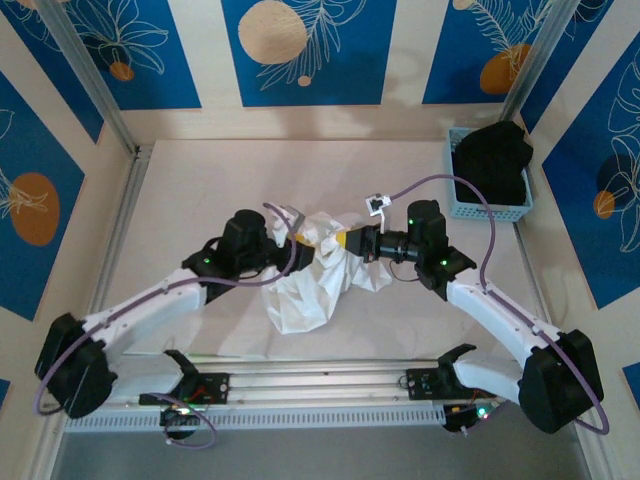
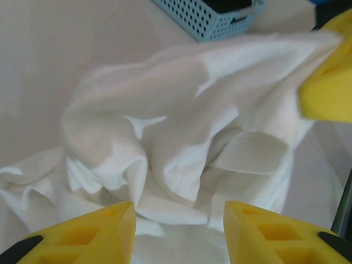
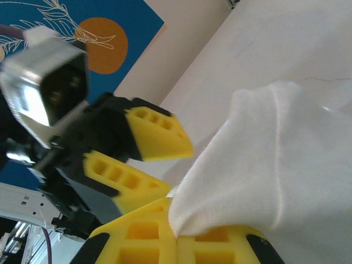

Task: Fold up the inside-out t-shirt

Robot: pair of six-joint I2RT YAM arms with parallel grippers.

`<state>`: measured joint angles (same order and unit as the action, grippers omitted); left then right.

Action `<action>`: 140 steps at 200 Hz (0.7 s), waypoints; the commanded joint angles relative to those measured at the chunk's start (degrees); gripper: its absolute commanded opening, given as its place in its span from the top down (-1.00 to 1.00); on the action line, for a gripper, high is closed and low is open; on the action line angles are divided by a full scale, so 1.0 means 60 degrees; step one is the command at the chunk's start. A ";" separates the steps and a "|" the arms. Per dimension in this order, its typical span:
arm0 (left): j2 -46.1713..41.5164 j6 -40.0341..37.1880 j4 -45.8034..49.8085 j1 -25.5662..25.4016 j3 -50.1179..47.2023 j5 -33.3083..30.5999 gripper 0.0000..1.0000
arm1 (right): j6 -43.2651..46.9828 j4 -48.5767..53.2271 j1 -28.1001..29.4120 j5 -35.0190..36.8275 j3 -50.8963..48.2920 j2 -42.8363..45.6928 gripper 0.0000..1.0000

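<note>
**A:** Where is the inside-out t-shirt?

**B:** It is bunched in a wrinkled white heap on the table, about mid-table, between the two wrists. Most of it rests on the surface, and one part is drawn up toward the right.

**A:** What holds that part up?

**B:** The right gripper. In its wrist view the two yellow fingers are pressed together with a fold of white cloth pinched between them. The cloth drapes away from the tips to the right.

**A:** And the left gripper?

**B:** Its jaws stand apart. In its own camera the yellow fingers sit at the bottom edge, and the crumpled shirt lies just beyond the tips. I cannot tell whether they touch the cloth. The right wrist view agrees: the left fingers are spread, background shows through the gap, and they sit just beside the pinched fold.

**A:** How do the two grippers stand to each other?

**B:** They are near each other over the top of the heap, and from above they face one another across the raised cloth.

**A:** What else is on the table?

**B:** A light blue basket sits at the far right with a black garment in it, well apart from the shirt.
</note>
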<state>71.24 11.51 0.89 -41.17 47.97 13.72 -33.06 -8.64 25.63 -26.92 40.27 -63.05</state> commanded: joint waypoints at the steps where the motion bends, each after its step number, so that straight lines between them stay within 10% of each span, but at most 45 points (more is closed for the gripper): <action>1: 0.0747 -0.0403 -0.0438 -0.0060 0.0771 0.0858 0.14 | -0.0101 -0.0141 -0.0079 -0.0182 -0.0195 0.0337 1.00; 140: 0.2828 -0.0204 -0.1000 -0.0002 0.1766 0.2172 0.39 | -0.0238 -0.0352 -0.0482 -0.0367 -0.0545 0.0631 1.00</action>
<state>86.52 10.35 -3.81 -41.17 56.23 24.08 -33.93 -9.63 23.22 -27.55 37.56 -61.17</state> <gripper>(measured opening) 0.352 0.042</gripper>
